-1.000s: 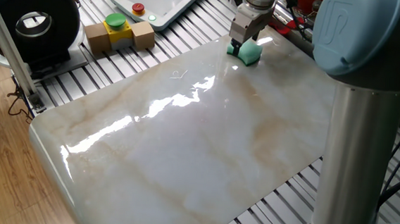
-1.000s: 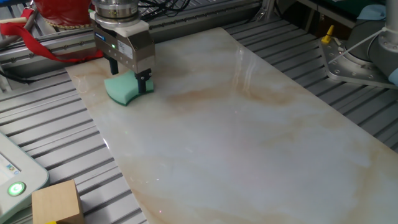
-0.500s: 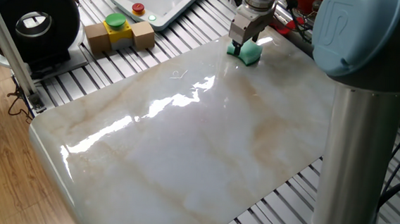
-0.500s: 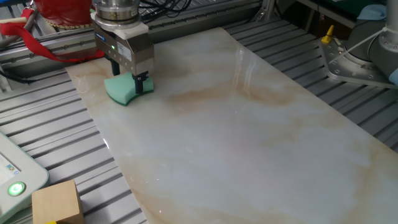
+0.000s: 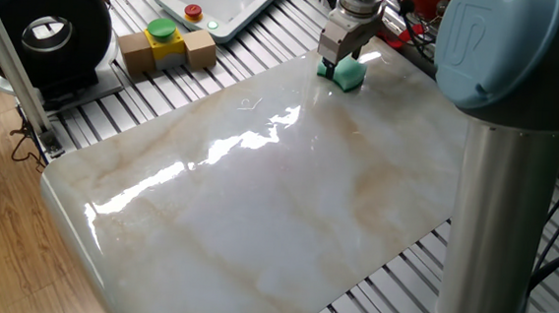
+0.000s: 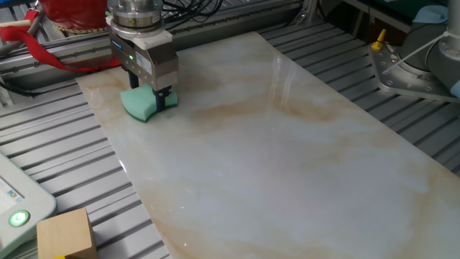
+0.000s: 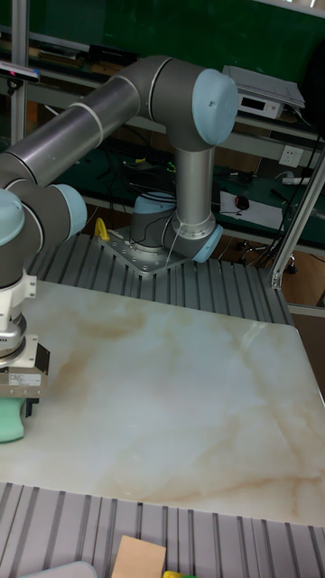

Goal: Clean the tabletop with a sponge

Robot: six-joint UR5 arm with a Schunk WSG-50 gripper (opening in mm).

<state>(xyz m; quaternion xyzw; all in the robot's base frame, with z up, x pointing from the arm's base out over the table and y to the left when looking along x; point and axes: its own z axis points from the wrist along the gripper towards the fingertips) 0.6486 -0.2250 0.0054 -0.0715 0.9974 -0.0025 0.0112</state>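
Note:
The teal-green sponge (image 5: 345, 74) (image 6: 143, 105) (image 7: 9, 421) rests on a far corner of the glossy marble tabletop (image 5: 286, 206) (image 6: 287, 158) (image 7: 171, 397). My gripper (image 5: 337, 62) (image 6: 149, 93) (image 7: 16, 403) points straight down with its fingers shut on the sponge, pressing it to the slab. In the tall fixed view the sponge sits at the left edge, half hidden under the gripper body.
A yellow-and-green button (image 5: 166, 45) between tan wooden blocks and a white pendant (image 5: 221, 0) lie on the ribbed aluminium frame (image 5: 105, 115) beside the slab. A black round device (image 5: 42, 26) stands at the left. Red items (image 6: 65, 21) and cables lie behind the sponge. The arm's base (image 7: 167, 244) is beyond the slab.
The gripper has lowered slightly. Little else has moved.

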